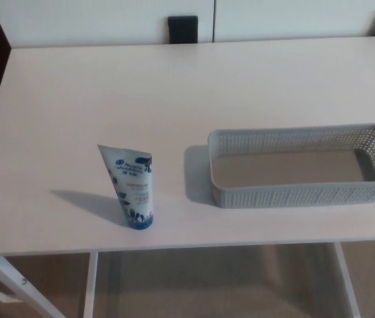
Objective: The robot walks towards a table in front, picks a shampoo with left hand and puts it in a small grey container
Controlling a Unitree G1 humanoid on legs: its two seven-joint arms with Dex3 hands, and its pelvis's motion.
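Shampoo tube [131, 189] stands, apparently cap-down, left of grey container [293, 193].

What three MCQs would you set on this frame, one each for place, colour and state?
1. Where is the shampoo tube relative to the container?
A. inside it
B. on the table to its left, apart
C. behind it
2. What colour is the container?
A. grey
B. blue
C. red
3. What state is the container in?
A. empty
B. holding the tube
C. tipped over
Key: 1 B, the tube stands on its cap with bare table between them; 2 A, its perforated walls are grey; 3 A, only its bare floor shows.
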